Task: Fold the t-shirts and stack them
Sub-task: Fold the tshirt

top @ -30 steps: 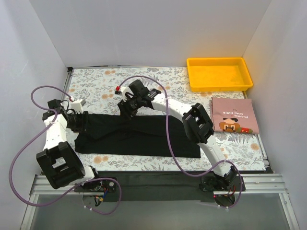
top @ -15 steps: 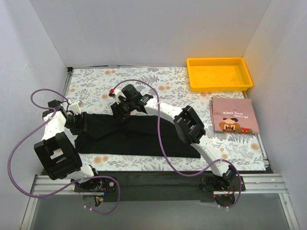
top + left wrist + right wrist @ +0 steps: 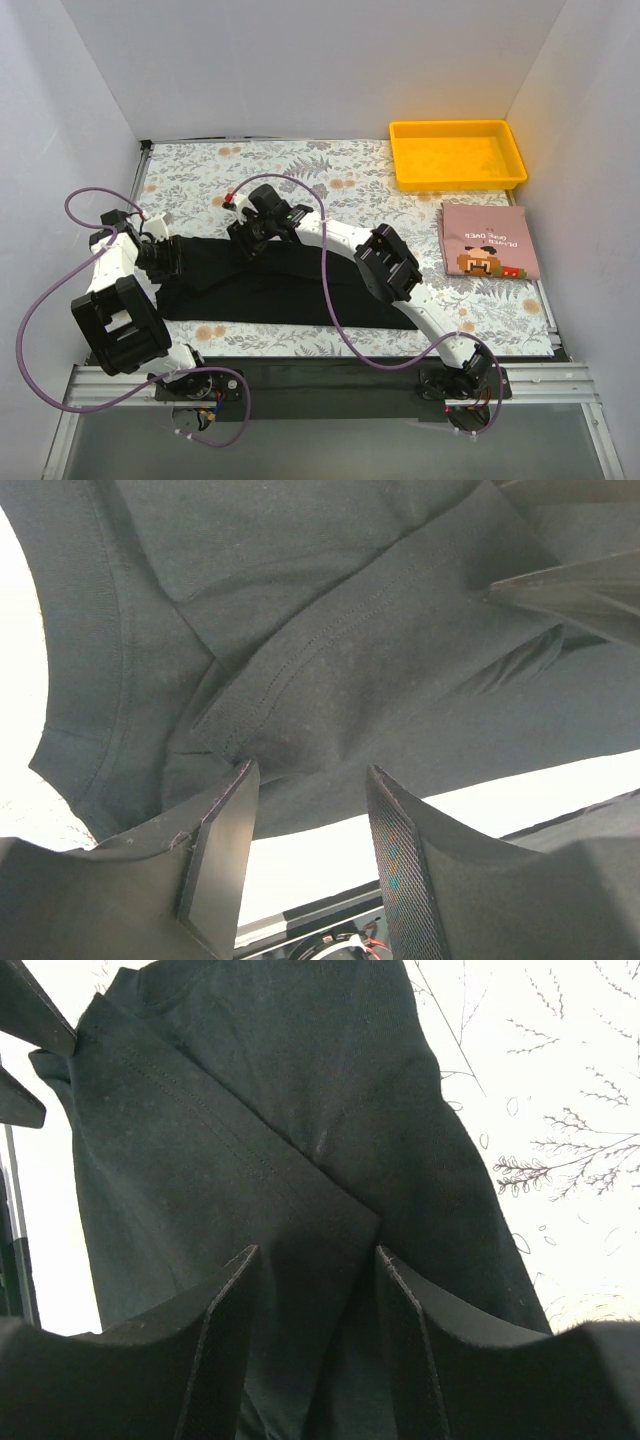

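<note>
— Black fabric is seen across the near half of the floral table cover (image 3: 200,170). Where exactly is the t-shirt (image 3: 300,290) laid?
— It is spread in a long band from the left side to right of centre, and its left end is rumpled.
— How is the left gripper (image 3: 310,770) set?
— Its fingers (image 3: 222,850) are held apart over a stitched hem. Bright table is seen through the gap, so nothing is clamped.
— And the right gripper (image 3: 315,1252)?
— It is likewise parted, set low at the shirt's far edge, with a folded corner lying between the tips.
— What else is noted?
— A yellow tray (image 3: 455,155) is placed at the far right. A pinkish folded t-shirt with a pixel-art print lies just nearer than it. Both are apart from the black shirt.
</note>
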### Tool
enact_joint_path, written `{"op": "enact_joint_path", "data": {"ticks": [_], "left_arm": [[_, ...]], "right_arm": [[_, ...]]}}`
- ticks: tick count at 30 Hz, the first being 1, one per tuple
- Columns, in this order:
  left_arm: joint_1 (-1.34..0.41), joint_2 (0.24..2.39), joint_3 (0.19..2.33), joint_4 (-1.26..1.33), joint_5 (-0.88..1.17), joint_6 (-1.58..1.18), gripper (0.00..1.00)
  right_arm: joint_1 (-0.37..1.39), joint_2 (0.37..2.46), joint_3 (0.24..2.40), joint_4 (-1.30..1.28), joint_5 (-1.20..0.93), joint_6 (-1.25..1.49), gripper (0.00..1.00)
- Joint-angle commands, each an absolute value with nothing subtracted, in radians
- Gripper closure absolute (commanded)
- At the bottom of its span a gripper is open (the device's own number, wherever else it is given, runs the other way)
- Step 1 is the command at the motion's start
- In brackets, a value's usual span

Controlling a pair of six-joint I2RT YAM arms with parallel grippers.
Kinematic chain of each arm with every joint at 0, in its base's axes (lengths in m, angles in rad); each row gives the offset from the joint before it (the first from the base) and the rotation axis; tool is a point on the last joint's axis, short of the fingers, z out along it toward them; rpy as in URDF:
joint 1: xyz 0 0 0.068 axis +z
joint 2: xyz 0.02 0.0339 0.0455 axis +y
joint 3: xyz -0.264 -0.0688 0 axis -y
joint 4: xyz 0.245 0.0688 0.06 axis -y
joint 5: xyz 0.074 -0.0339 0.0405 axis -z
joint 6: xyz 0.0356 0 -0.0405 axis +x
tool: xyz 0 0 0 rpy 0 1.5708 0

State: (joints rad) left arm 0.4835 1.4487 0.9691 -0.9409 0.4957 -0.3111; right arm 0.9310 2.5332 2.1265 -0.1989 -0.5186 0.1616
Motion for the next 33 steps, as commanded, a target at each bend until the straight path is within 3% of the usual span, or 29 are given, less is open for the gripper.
{"op": "enact_joint_path", "data": {"ticks": [1, 5, 11, 16, 19, 22, 25, 26, 33], "left_arm": [[0.488, 1.427, 0.957, -0.928, 0.486, -0.316, 0.54], [0.488, 1.43, 0.945, -0.917, 0.477, -0.316, 0.53], [0.489, 1.427, 0.939, -0.905, 0.483, -0.325, 0.56], [0.488, 1.437, 0.948, -0.891, 0.474, -0.33, 0.71], [0.488, 1.437, 0.948, -0.879, 0.457, -0.33, 0.8], [0.489, 1.434, 0.953, -0.873, 0.437, -0.33, 0.84], [0.489, 1.422, 0.95, -0.862, 0.422, -0.333, 0.75], [0.489, 1.42, 0.948, -0.859, 0.417, -0.333, 0.67], [0.489, 1.404, 0.931, -0.854, 0.393, -0.333, 0.55]], "right_arm": [[0.934, 2.534, 2.161, -0.153, -0.515, 0.172, 0.45], [0.934, 2.528, 2.157, -0.153, -0.515, 0.175, 0.47], [0.937, 2.497, 2.131, -0.155, -0.561, 0.176, 0.74], [0.943, 2.464, 2.095, -0.144, -0.58, 0.179, 0.92], [0.945, 2.445, 2.082, -0.143, -0.594, 0.19, 0.99], [0.946, 2.415, 2.056, -0.137, -0.595, 0.195, 0.99], [0.945, 2.378, 2.011, -0.13, -0.597, 0.202, 0.99], [0.945, 2.367, 1.987, -0.129, -0.6, 0.204, 0.99], [0.945, 2.304, 1.885, -0.101, -0.623, 0.238, 0.99]]}}
